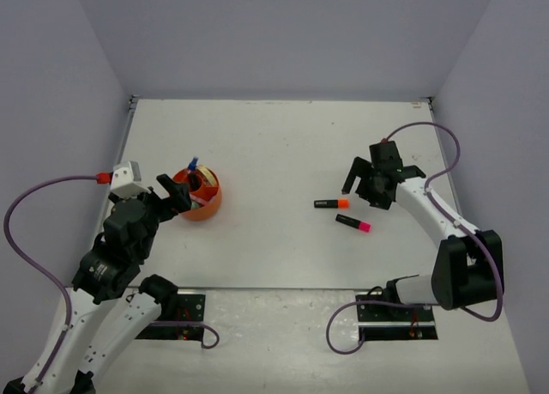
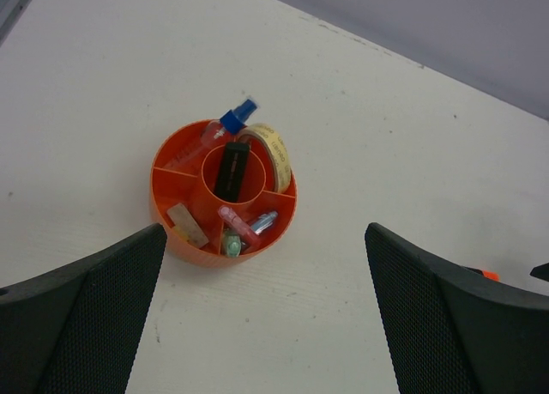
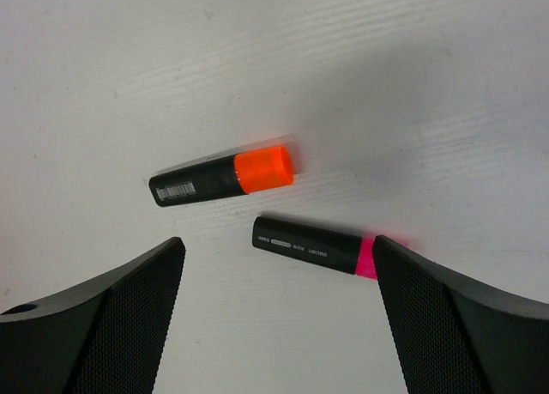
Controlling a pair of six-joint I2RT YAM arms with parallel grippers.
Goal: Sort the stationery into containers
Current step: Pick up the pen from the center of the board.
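Observation:
The round orange tub [image 1: 209, 209] stands left of centre. In the left wrist view the tub [image 2: 161, 207] holds a blue-capped bottle [image 2: 232, 120], a band ring [image 2: 273, 152], a black highlighter [image 2: 232, 171] in the middle cup, a tan cube [image 2: 186, 225] and pink [image 2: 238, 224], green [image 2: 232, 245] and blue [image 2: 265, 220] bars. My left gripper [image 1: 179, 197] is open and empty, just near of the tub [image 2: 264, 269]. An orange-ended highlighter [image 1: 332, 203] [image 3: 221, 177] and a pink-ended highlighter [image 1: 352, 224] [image 3: 317, 246] lie on the table. My right gripper [image 1: 361, 196] hovers open above them [image 3: 276, 278], empty.
The white table [image 1: 283, 145] is walled by grey panels at the back and both sides. Purple cables loop from both arms near the front edge. The orange highlighter's tip [image 2: 490, 275] shows at the right edge of the left wrist view.

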